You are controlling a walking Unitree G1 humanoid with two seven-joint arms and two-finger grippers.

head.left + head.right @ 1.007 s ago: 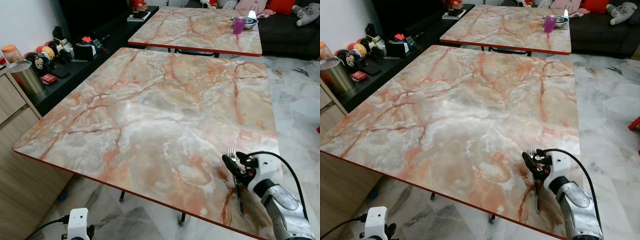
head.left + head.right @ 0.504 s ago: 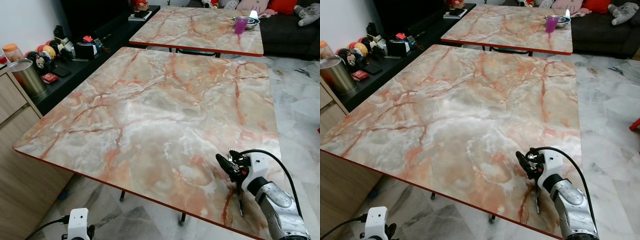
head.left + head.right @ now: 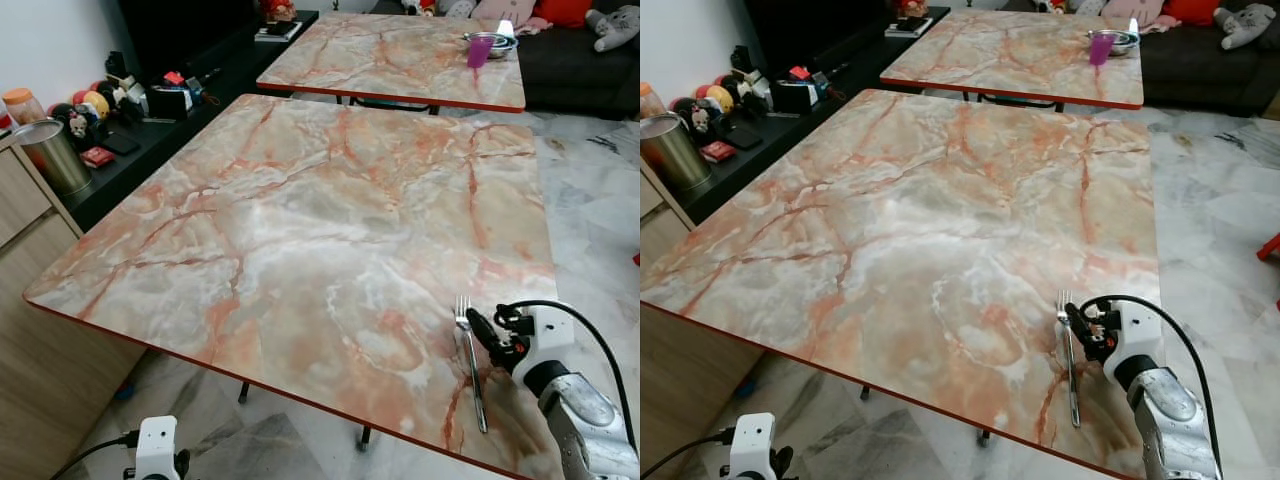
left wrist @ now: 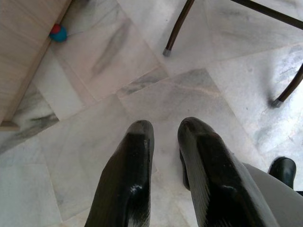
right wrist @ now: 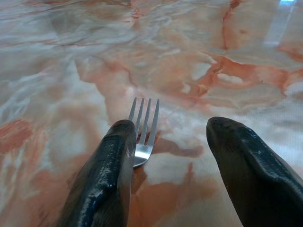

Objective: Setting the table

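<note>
The one fork [image 3: 468,358] lies flat on the near marble table [image 3: 300,230] just to the left of the right gripper [image 3: 489,335], its long axis running away from the robot with the tines at the far end. That gripper's two fingers are spread wide and hold nothing. It is by far the nearer; the left gripper [image 4: 163,163], fingers slightly parted and empty, hangs over the floor; one purple cup [image 3: 479,51] and one bowl [image 3: 492,41] sit on the second table well beyond.
</note>
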